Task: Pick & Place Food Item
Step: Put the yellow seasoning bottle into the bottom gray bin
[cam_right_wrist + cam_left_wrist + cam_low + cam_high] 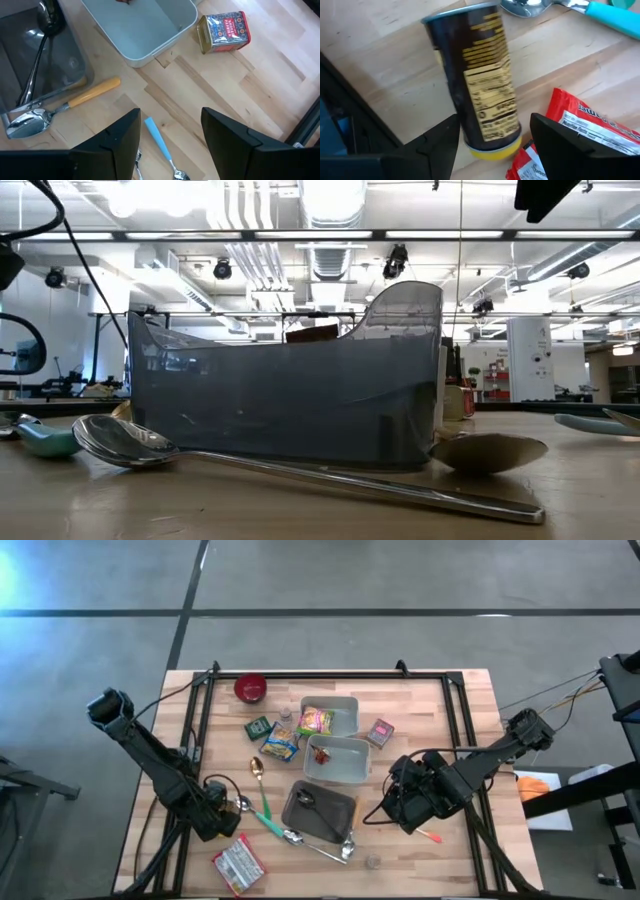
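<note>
Where pale wood shows, left hand (492, 137) straddles glossy cylindrical can (477, 80).

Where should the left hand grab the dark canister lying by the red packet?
Mid-body, from straight above. The dark canister lies on its side on the table, so the open left hand can straddle its round wall, clear of the red packet.

Dark brown can (480, 80) with yellow print, red packet (585, 130)
</note>
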